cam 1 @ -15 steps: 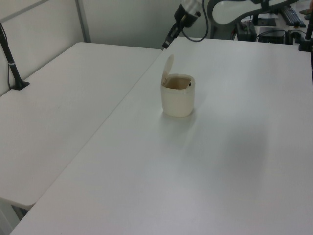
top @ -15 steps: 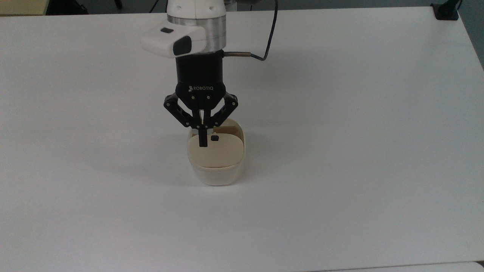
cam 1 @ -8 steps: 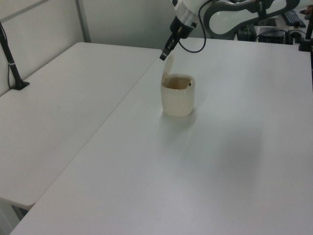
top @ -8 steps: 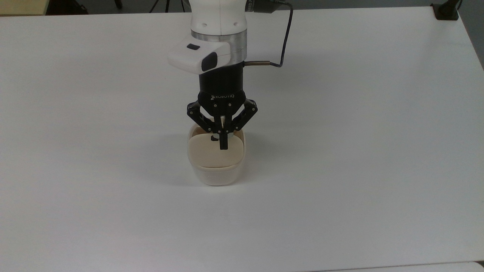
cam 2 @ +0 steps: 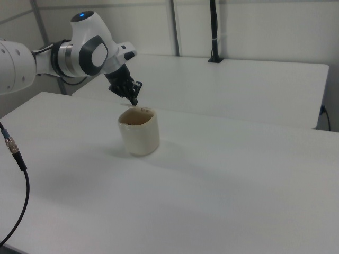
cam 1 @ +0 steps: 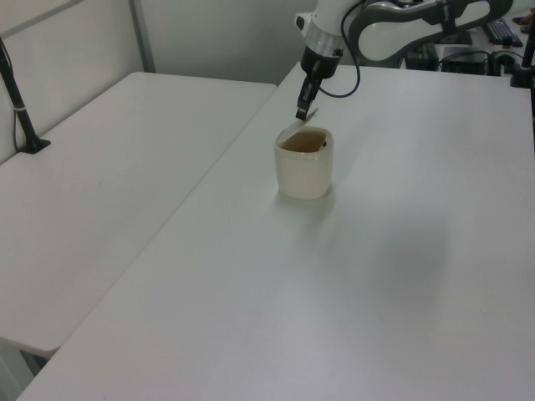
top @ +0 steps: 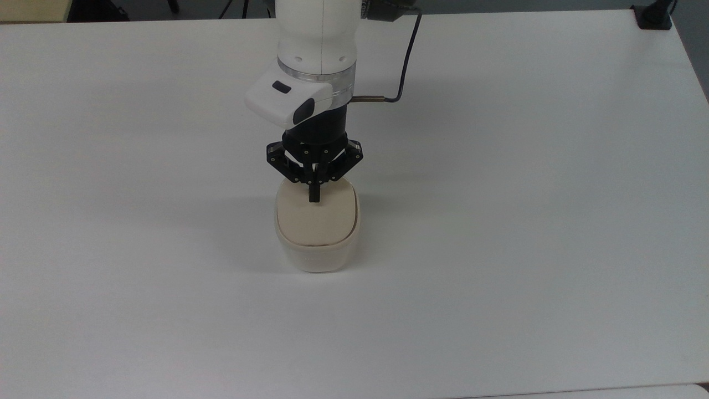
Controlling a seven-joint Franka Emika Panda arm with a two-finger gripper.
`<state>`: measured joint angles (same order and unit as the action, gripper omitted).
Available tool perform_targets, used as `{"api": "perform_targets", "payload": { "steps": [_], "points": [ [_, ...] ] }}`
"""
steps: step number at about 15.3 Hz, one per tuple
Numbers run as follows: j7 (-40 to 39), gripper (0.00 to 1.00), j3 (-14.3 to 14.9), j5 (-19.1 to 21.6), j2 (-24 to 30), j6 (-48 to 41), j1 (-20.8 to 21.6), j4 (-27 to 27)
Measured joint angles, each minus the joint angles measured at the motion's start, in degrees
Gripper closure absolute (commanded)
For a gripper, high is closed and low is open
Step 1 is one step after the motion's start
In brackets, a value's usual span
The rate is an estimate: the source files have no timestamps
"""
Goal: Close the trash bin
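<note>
The trash bin (top: 317, 256) is a small cream tub standing mid-table. Its beige lid (top: 316, 220) leans low over the opening, and the black button is hidden under the fingers. In the left view the lid (cam 1: 292, 129) is tilted at the bin's (cam 1: 304, 167) far left rim, and the brown inside still shows. My gripper (top: 314, 198) is shut on nothing, its tips resting on the far part of the lid. It comes down at a slant in the left view (cam 1: 301, 114) and in the right view (cam 2: 134, 101), just above the bin (cam 2: 140, 132).
A second white table (cam 1: 109, 167) adjoins at the left view's left, with a black clamped post (cam 1: 23, 104). A black clamp (top: 653, 16) sits at the top view's far right corner. A loose cable (cam 2: 16, 159) hangs at the right view's left.
The gripper came down and toward the bin. The lid has swung from nearly upright to low over the opening, and the tips now cover the black button.
</note>
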<state>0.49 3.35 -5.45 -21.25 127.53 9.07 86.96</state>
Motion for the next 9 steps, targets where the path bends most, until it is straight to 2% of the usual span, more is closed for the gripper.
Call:
{"api": "perform_targets", "payload": {
  "steps": [5, 9],
  "points": [
    [0.0, 0.98, 0.1, 0.0, -0.2, -5.4, 0.1, 0.9],
    [0.0, 0.98, 0.1, 0.0, -0.6, -5.7, 0.1, 1.2]
  ]
}}
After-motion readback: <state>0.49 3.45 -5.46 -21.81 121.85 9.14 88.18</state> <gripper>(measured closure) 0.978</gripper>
